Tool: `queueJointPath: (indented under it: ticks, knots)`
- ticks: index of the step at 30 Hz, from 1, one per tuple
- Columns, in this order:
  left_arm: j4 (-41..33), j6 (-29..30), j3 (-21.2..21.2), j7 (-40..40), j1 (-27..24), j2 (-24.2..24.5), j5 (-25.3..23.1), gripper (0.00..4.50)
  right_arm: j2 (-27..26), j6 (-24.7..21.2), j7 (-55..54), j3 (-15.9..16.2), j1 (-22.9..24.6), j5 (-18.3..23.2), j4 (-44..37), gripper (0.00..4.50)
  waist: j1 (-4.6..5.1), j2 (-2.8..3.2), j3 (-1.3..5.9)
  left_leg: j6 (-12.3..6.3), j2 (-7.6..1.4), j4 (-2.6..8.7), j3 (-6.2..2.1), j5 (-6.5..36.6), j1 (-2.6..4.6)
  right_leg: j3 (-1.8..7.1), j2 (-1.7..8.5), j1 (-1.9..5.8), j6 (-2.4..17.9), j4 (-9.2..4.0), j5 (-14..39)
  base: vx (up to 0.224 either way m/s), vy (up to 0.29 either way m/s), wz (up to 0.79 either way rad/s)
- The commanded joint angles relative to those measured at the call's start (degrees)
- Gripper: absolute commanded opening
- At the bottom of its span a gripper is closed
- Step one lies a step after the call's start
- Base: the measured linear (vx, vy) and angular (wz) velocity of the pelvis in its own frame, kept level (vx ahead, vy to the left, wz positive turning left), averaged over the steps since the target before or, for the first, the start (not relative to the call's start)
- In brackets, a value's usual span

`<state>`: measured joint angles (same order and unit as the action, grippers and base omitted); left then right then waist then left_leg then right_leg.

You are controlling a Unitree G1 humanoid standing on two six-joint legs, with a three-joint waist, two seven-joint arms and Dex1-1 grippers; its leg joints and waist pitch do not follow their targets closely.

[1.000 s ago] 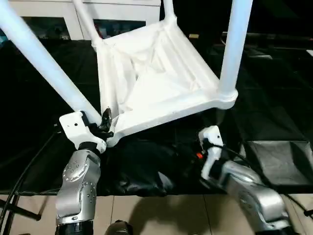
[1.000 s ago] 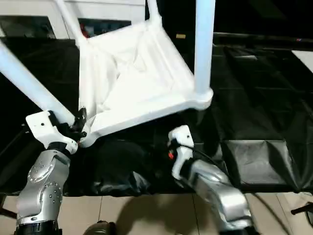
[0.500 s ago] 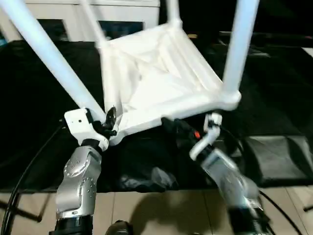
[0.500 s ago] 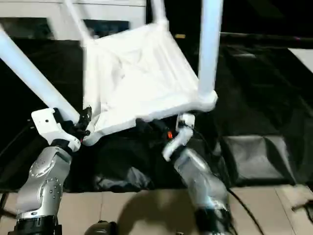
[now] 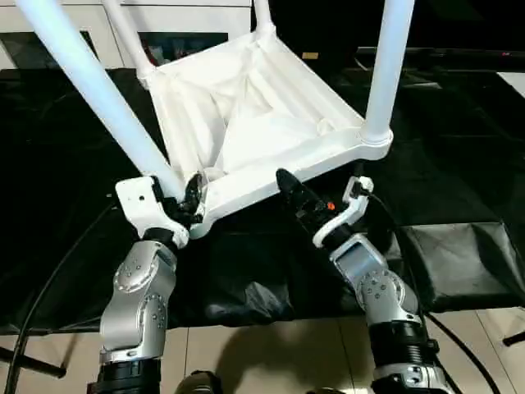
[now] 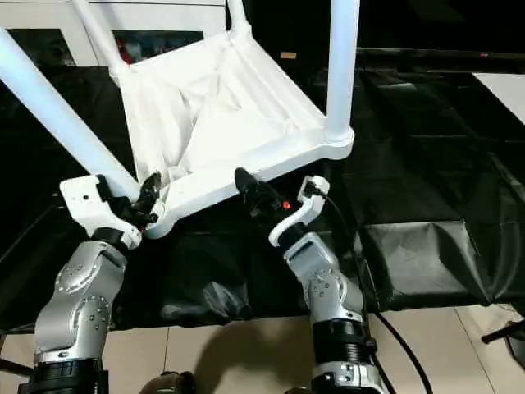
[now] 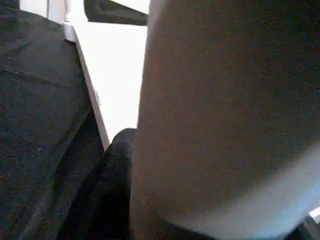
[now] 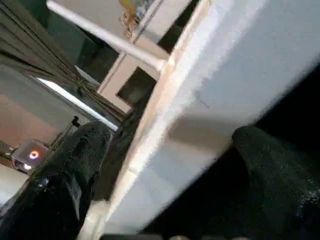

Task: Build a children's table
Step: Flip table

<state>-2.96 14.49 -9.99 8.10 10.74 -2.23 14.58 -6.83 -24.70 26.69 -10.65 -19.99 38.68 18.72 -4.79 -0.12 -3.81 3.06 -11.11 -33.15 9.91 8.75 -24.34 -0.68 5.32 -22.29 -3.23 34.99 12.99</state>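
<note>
The children's table stands upside down on the black cloth, its ribbed white tabletop (image 5: 246, 123) tilted with the near edge lifted. White legs rise from its corner sockets: the near-left leg (image 5: 90, 82), the near-right leg (image 5: 381, 74) and two far ones. My left gripper (image 5: 184, 201) is shut on the near-left leg just above its socket; that leg (image 7: 225, 115) looms close in the left wrist view. My right gripper (image 6: 254, 193) stands open at the tabletop's near rim. In the right wrist view the rim (image 8: 210, 100) runs between its black fingers (image 8: 75, 170).
A white cabinet with glass doors (image 5: 189, 37) stands behind the table. Black cloth (image 5: 459, 148) covers the work surface, with a folded piece (image 5: 459, 254) at the near right. Beige tiled floor (image 5: 262, 353) lies in front, and a black cable (image 5: 41, 295) hangs at the left.
My right arm has turned and shifted its open gripper a little at the tabletop's near rim. The left gripper has kept its hold on the leg.
</note>
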Motion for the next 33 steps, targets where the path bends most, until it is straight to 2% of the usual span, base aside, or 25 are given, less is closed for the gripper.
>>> queueJointPath:
  ticks: [1,4,8,10,16,18,20,22,23,25,26,28,31,33]
  knots:
    - [-0.1,0.5,-0.8,0.0,0.2,-2.1,4.8,2.08,0.8,-1.7,-0.5,0.6,0.9,0.2,-1.1,4.50,-0.23,-0.09,2.78,-1.80,-1.47,4.01,-0.13,8.0,2.24,0.54,1.40,1.41,10.1,-3.41,-3.9,0.000,0.000,0.00]
    - [0.1,0.2,-1.4,0.0,0.4,-1.9,5.1,2.08,1.7,-2.7,-0.5,1.3,2.2,-0.4,-1.7,4.50,-0.37,-0.26,2.70,-0.94,-1.45,4.15,-0.16,8.6,2.19,0.53,1.37,1.40,9.6,-3.48,-3.4,0.000,0.000,0.00]
    - [0.1,0.3,-1.5,0.6,0.4,-1.6,5.4,2.08,1.5,-2.6,0.0,0.2,2.9,0.4,-2.6,4.50,-0.38,-0.38,2.45,-0.21,-1.48,4.36,-0.19,10.3,2.12,0.63,1.47,1.28,9.0,-3.62,-2.0,0.000,0.000,0.00]
    - [-0.9,1.0,-0.8,2.7,-0.4,-1.4,6.3,2.08,0.6,-2.9,0.9,-1.5,2.5,3.2,-3.8,4.50,-0.36,-0.37,2.36,-0.45,-1.44,4.38,-0.18,10.0,2.07,0.68,1.54,1.28,9.1,-3.57,-2.2,0.000,0.000,0.00]
    - [-1.2,1.4,0.4,4.0,-1.7,-0.8,5.5,2.08,-0.2,-0.7,2.2,-2.8,-1.8,4.3,-0.1,4.50,-0.41,-0.27,2.39,-1.89,-1.35,4.03,-0.10,6.2,1.98,0.50,1.39,1.32,10.2,-3.13,-6.4,0.000,0.000,0.00]
    - [-1.6,1.5,0.6,4.3,-2.2,-0.7,5.4,2.08,-0.2,0.9,1.3,-4.7,-6.2,4.1,6.4,4.50,-0.38,-0.65,2.41,-2.58,-1.29,3.92,0.02,5.7,1.92,0.44,1.47,1.37,11.2,-2.96,-6.8,0.000,0.000,0.00]
    - [-2.0,1.6,0.5,4.7,-2.5,-0.6,5.5,2.08,-0.2,1.0,0.7,-5.3,-7.6,4.0,8.5,4.50,-0.39,-0.58,2.39,-2.82,-1.30,3.84,0.08,5.5,1.90,0.49,1.51,1.30,11.6,-2.99,-6.3,0.000,0.000,0.00]
    - [-2.6,2.1,0.5,5.2,-2.9,-0.5,5.8,2.08,-0.1,1.4,0.0,-6.0,-9.1,3.9,10.9,4.50,-0.48,-0.44,2.50,-3.66,-1.40,3.57,0.17,3.7,2.01,0.47,1.37,1.18,12.1,-2.69,-8.2,0.000,0.000,0.00]
    - [-3.1,2.2,0.7,5.8,-3.3,-0.4,6.0,2.08,-0.1,1.3,-0.5,-6.8,-10.3,4.3,12.7,4.50,-0.57,-0.65,2.66,-4.40,-1.35,3.34,0.21,2.0,1.95,0.42,1.32,1.27,12.3,-2.40,-10.4,0.000,0.000,0.00]
    - [-3.6,2.4,0.8,6.4,-3.8,-0.3,6.4,2.08,0.0,1.1,-1.0,-7.3,-11.5,4.6,14.6,4.50,-0.66,-0.63,2.67,-5.24,-1.29,3.17,0.27,0.6,1.91,0.37,1.23,1.16,12.6,-2.22,-12.4,0.000,0.000,0.00]
    - [-4.0,2.6,0.9,6.6,-4.1,-0.2,6.5,2.08,0.0,1.3,-0.8,-7.5,-12.1,4.7,15.4,4.50,-0.55,-0.85,2.65,-5.54,-1.26,3.20,0.28,0.6,1.78,0.30,1.23,1.27,12.8,-2.15,-12.6,0.000,0.000,0.00]
    - [-4.6,2.7,1.0,7.1,-4.6,0.0,6.8,2.08,0.0,1.5,-0.8,-8.2,-13.5,5.2,17.3,4.50,-0.75,-0.71,2.51,-5.80,-1.36,3.30,0.36,2.0,1.81,0.34,1.41,1.20,13.2,-2.32,-10.6,0.000,0.000,0.00]
    - [-5.4,2.8,1.4,7.9,-5.7,0.3,6.7,2.08,-0.5,2.0,0.0,-11.0,-16.7,7.4,21.7,4.23,-0.60,-0.93,2.33,-5.40,-1.55,3.51,0.43,4.7,1.88,0.42,1.56,1.09,13.4,-2.55,-6.8,0.000,0.000,0.00]
    - [-5.8,2.9,1.7,8.3,-6.2,0.4,6.5,2.08,-0.7,2.1,0.2,-12.0,-17.4,8.3,22.5,4.17,-0.58,-0.92,2.34,-4.79,-1.63,3.61,0.35,4.5,1.88,0.38,1.53,1.13,12.8,-2.58,-5.9,0.000,0.000,0.00]
